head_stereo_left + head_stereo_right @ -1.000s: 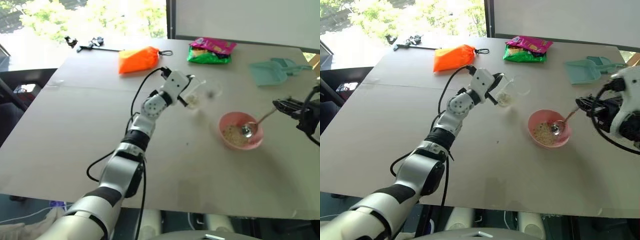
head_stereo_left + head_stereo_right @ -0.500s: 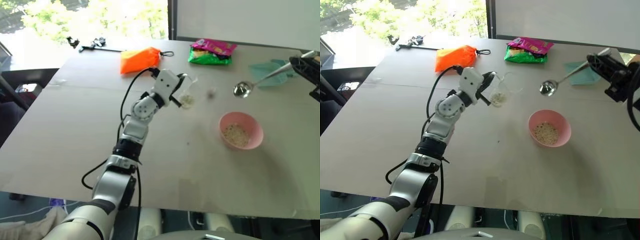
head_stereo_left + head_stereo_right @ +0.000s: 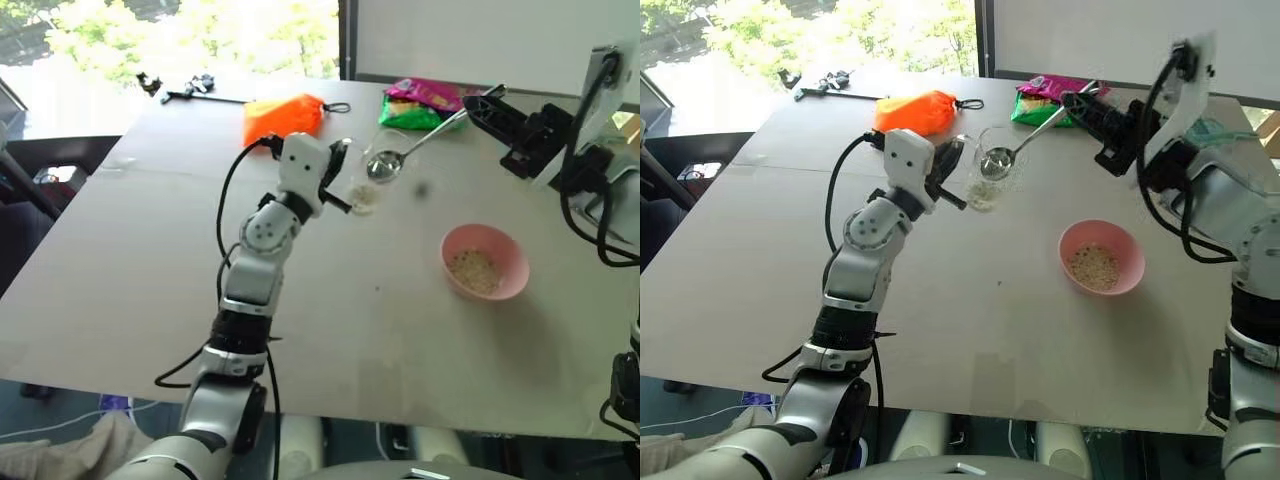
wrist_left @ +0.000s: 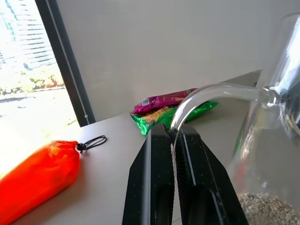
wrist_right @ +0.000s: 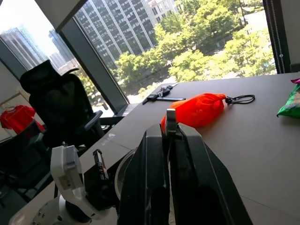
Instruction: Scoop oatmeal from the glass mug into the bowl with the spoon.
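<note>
My left gripper is shut on the handle of the glass mug, which holds a low layer of oatmeal at its bottom. My right gripper is shut on the end of the spoon's long handle. The spoon slants down to the left, and its small bowl hangs at the mug's mouth. The pink bowl rests on the table to the right of the mug, nearer to me, with a patch of oatmeal inside. In the right wrist view the spoon handle shows between the fingers.
An orange pouch and a green and pink snack packet lie at the back of the table. A black tool lies at the far left corner. Bare tabletop stretches in front of the bowl and mug.
My right gripper lifted the spoon out of the pink bowl and carried it up and left to the mug's mouth. My left gripper drew the mug a little left and back.
</note>
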